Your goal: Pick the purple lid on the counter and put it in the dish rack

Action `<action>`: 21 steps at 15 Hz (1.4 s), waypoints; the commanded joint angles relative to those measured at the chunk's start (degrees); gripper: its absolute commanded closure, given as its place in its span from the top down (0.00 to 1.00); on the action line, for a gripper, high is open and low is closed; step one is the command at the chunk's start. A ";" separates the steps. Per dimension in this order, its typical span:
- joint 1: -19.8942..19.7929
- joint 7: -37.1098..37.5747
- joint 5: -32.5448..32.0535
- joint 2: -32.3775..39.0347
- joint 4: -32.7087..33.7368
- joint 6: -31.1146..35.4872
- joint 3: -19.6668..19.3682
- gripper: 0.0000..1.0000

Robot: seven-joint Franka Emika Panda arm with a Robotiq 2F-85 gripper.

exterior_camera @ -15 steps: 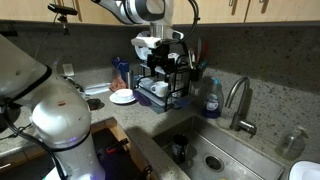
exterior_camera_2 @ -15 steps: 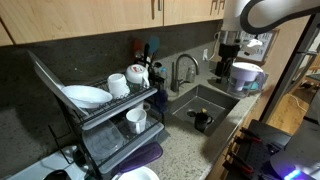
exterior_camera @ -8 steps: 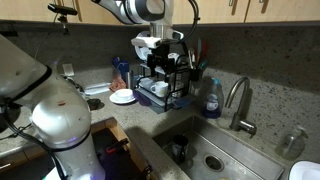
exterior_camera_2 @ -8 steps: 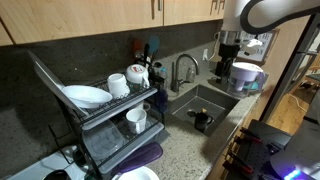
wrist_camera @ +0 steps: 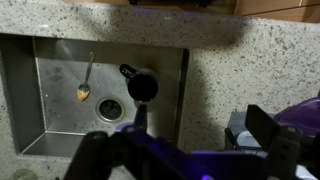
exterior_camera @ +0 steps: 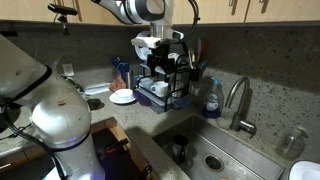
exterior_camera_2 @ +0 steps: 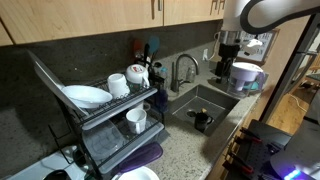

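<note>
The purple lid (exterior_camera_2: pixel 143 156) lies flat on the grey speckled counter (exterior_camera_2: pixel 195 140), at the foot of the black wire dish rack (exterior_camera_2: pixel 95 118) and next to a white plate (exterior_camera_2: pixel 137 175). The rack also shows in an exterior view (exterior_camera: pixel 165 78) beside the sink. My gripper (wrist_camera: pixel 178 142) is open and empty. It hangs high above the counter strip between the sink and the rack, well away from the lid. In an exterior view the gripper (exterior_camera: pixel 150 47) sits over the rack's top.
The steel sink (wrist_camera: pixel 60 110) holds a spoon (wrist_camera: pixel 85 85) and a black cup (wrist_camera: pixel 142 87). A faucet (exterior_camera: pixel 238 100) and a blue soap bottle (exterior_camera: pixel 211 98) stand behind it. Cups and a white plate (exterior_camera_2: pixel 85 96) fill the rack. Cabinets hang overhead.
</note>
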 commanded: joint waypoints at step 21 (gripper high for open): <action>18.11 -11.69 14.38 2.75 -5.97 27.45 4.20 1.00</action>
